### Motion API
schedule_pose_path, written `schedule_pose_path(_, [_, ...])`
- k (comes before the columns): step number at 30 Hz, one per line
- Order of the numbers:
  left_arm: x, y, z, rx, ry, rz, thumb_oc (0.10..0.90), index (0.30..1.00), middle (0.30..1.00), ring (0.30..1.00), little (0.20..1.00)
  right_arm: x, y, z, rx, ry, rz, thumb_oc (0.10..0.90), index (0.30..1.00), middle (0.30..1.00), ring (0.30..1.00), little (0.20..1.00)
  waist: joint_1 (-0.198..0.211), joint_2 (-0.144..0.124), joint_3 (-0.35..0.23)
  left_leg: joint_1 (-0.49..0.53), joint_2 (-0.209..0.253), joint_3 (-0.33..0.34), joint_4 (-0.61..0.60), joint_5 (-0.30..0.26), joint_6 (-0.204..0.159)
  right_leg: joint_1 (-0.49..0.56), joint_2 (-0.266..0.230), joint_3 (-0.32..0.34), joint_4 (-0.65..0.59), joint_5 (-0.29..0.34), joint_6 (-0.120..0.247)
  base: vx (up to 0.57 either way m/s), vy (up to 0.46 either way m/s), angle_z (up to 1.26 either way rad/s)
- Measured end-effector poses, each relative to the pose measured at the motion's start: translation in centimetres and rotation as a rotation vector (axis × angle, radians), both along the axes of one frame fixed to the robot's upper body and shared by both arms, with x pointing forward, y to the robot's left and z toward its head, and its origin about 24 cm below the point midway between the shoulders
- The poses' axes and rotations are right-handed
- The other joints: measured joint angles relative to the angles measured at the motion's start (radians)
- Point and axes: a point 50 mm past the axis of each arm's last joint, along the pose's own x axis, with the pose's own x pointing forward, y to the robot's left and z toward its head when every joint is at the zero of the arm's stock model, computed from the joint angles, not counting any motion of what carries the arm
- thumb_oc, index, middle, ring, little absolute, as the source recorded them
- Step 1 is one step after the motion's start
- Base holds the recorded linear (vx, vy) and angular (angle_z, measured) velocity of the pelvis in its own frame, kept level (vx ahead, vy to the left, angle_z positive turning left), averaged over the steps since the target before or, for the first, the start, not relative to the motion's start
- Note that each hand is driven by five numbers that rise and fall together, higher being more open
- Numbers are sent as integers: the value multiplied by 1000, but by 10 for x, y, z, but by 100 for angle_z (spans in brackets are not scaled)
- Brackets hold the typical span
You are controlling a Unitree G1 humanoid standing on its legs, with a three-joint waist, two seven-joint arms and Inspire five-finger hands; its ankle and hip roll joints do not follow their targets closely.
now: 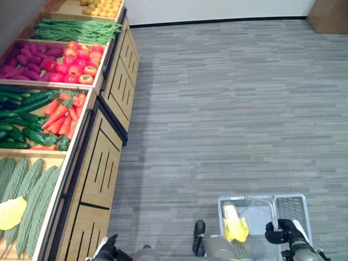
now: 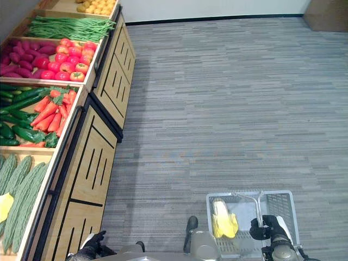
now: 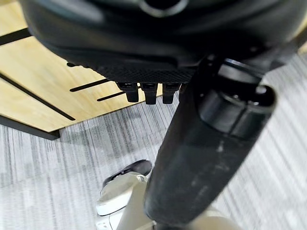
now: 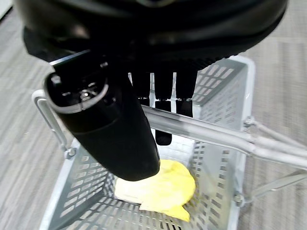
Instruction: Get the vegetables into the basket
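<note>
My right hand (image 4: 110, 134) is shut on the metal handle (image 4: 201, 129) of a grey plastic basket (image 1: 296, 200), which hangs low at my right side over the floor. One yellow leafy vegetable (image 4: 163, 189) lies in the basket's bottom (image 2: 223, 220). My left hand (image 1: 107, 247) is low at my left side, next to the wooden shelf front (image 3: 43, 91), with relaxed fingers and nothing in it. The shelf on my left holds carrots (image 1: 62, 114), cucumbers (image 1: 22, 117) and long bumpy green gourds (image 1: 32, 201).
Further along the shelf lie red tomatoes (image 1: 79, 62), purple roots (image 1: 27, 57), green beans (image 1: 73, 30) and small yellow produce (image 1: 100, 6). A yellow vegetable (image 1: 11, 212) rests on the gourds. Grey carpet (image 1: 228, 109) spreads ahead to a white wall.
</note>
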Motion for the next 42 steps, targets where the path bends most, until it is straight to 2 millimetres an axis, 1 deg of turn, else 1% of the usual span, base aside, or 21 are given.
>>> schedule_pose_path(1, [9, 1, 2, 8, -25, -2, 900, 1000, 1000, 1000, 1000, -6, 1, -3, 4, 7, -18, 400, 300, 300, 300, 300, 4, -10, 6, -67, 3, 11, 101, 11, -17, 28, 0, -25, -39, 0, -22, 195, -131, 88])
schedule_pose_path(2, [16, 3, 5, 22, -44, -11, 900, 1000, 1000, 1000, 1000, -14, 2, -5, 9, 24, -33, 400, 300, 300, 300, 300, 19, -23, 8, -93, 1, 40, 116, 5, -16, 56, -5, -45, -73, 20, -28, 290, -9, 82])
schedule_pose_path(3, [18, 4, 6, 28, -58, -14, 900, 1000, 1000, 1000, 1000, -17, 2, -6, 10, 29, -39, 400, 300, 300, 300, 300, 38, -28, 8, -129, -12, 94, 58, -7, -4, 78, -2, -68, -101, 16, -18, 342, 65, 60])
schedule_pose_path(5, [18, 1, 5, 21, -63, -15, 900, 1000, 1000, 1000, 1000, -15, 3, -6, 9, 21, -40, 400, 300, 300, 300, 300, 48, -30, 8, -150, -37, 135, -115, -6, 11, 80, 10, -76, -137, 24, -5, 314, 104, 23])
schedule_pose_path(6, [13, -2, 3, 12, -49, -13, 900, 1000, 1000, 1000, 1000, -10, 7, -7, 20, 13, -37, 400, 300, 300, 300, 300, 55, -31, 9, -166, -50, 153, -257, 25, 30, 87, 37, -75, -164, 39, 4, 238, 85, -17])
schedule_pose_path(8, [-3, -4, -1, 5, -1, 1, 900, 1000, 1000, 1000, 1000, -11, 14, -13, 42, 28, -47, 400, 300, 300, 300, 300, 68, -36, 12, -175, -45, 151, -337, 64, 42, 117, 74, -56, -202, 38, 8, 321, 124, -37])
schedule_pose_path(10, [-22, -9, -6, -22, 41, 32, 900, 1000, 1000, 1000, 1000, -19, 20, -20, 61, 66, -66, 400, 300, 300, 300, 300, 80, -45, 17, -182, -40, 117, -359, 113, 24, 168, 103, -32, -228, 32, 6, 445, 205, -50])
schedule_pose_path(12, [-33, -13, -10, -50, 63, 135, 900, 1000, 1000, 1000, 1000, -28, 21, -24, 65, 103, -84, 400, 300, 300, 300, 300, 85, -50, 17, -158, -40, 122, -345, 125, 47, 203, 114, -5, -233, 23, -8, 360, 251, -45])
schedule_pose_path(15, [-31, -14, -10, -63, 62, 136, 900, 1000, 1000, 1000, 1000, -38, 20, -25, 63, 121, -91, 400, 300, 300, 300, 300, 74, -59, 14, -156, -81, 152, -299, 124, 79, 215, 99, 3, -228, 0, 0, 212, 205, -14])
schedule_pose_path(16, [-27, -13, -9, -63, 53, 126, 900, 1000, 1000, 1000, 1000, -39, 18, -25, 59, 131, -97, 400, 300, 300, 300, 300, 76, -67, 5, -135, -123, 164, -306, 124, 124, 202, 72, 27, -197, -6, 6, 221, 227, -34])
schedule_pose_path(18, [-27, -15, -9, -62, 60, 108, 900, 1000, 1000, 1000, 1000, -33, 14, -24, 49, 130, -97, 400, 300, 300, 300, 300, 70, -48, -8, -104, -142, 197, -327, 112, 174, 194, 51, 53, -160, -25, 31, 182, 171, -38])
schedule_pose_path(21, [-17, -3, -4, -30, 31, 77, 900, 1000, 1000, 1000, 1000, -32, 21, -26, 63, 138, -79, 400, 300, 300, 300, 300, 65, -55, -10, -88, -176, 196, -328, 72, 221, 135, 1, 93, -8, -67, 71, 158, 206, 0])
schedule_pose_path(25, [3, 11, 4, 11, -28, 40, 900, 1000, 1000, 1000, 1000, -21, 28, -28, 70, 127, -53, 400, 300, 300, 300, 300, 75, -71, -22, -54, -228, 209, -315, 20, 269, -16, -121, 87, 359, -116, 121, 193, 204, -5])
schedule_pose_path(26, [9, 15, 7, 28, -43, 17, 900, 1000, 1000, 1000, 1000, -14, 29, -27, 69, 114, -45, 400, 300, 300, 300, 300, 75, -90, -17, -10, -263, 205, -307, -17, 294, -61, -188, 77, 495, -63, 155, 337, 127, -2])
schedule_pose_path(28, [10, 17, 8, 34, -36, 15, 900, 1000, 1000, 1000, 1000, -12, 34, -28, 82, 107, -28, 400, 300, 300, 300, 300, 64, -78, -14, 29, -256, 188, -319, -37, 304, -110, -120, 165, 530, -108, 158, 230, 45, 8])
schedule_pose_path(30, [11, 21, 10, 44, -45, 16, 900, 1000, 1000, 1000, 1000, -9, 44, -29, 105, 90, 9, 400, 300, 300, 300, 300, 54, -83, -5, 56, -257, 173, -323, -41, 281, -176, -62, 194, 406, -117, 158, 305, -32, 36])
schedule_pose_path(32, [11, 15, 7, 32, -37, 18, 900, 1000, 1000, 1000, 1000, 1, 48, -27, 116, 49, 40, 400, 300, 300, 300, 300, 41, -84, 13, 86, -262, 140, -326, -82, 262, -230, -19, 192, 160, -52, 123, 449, -96, 39])
schedule_pose_path(36, [8, 2, 2, 4, -6, 3, 900, 1000, 1000, 1000, 1000, -5, 43, -26, 105, 49, 9, 400, 300, 300, 300, 300, -3, -84, 29, 144, -280, 35, -318, -127, 255, -215, -27, 242, -252, 109, 136, 315, -93, 79])
schedule_pose_path(39, [-13, -1, -3, -1, 45, -1, 900, 1000, 1000, 1000, 1000, -19, 40, -29, 103, 97, -22, 400, 300, 300, 300, 300, -7, -82, 35, 256, -268, -20, -312, -205, 239, -203, -72, 195, -228, 158, 136, 404, -195, 75])
schedule_pose_path(40, [-18, -2, -5, -4, 57, 0, 900, 1000, 1000, 1000, 1000, -25, 39, -31, 103, 122, -34, 400, 300, 300, 300, 300, -9, -73, 35, 295, -243, -37, -303, -244, 211, -189, -72, 164, -175, 227, 126, 178, -109, 44])
schedule_pose_path(42, [-20, -7, -6, -18, 64, 3, 900, 1000, 1000, 1000, 1000, -23, 38, -31, 102, 125, -37, 400, 300, 300, 300, 300, -10, -45, 31, 304, -204, -30, -266, -253, 178, -178, -51, 135, -144, 300, 94, 276, -217, 32])
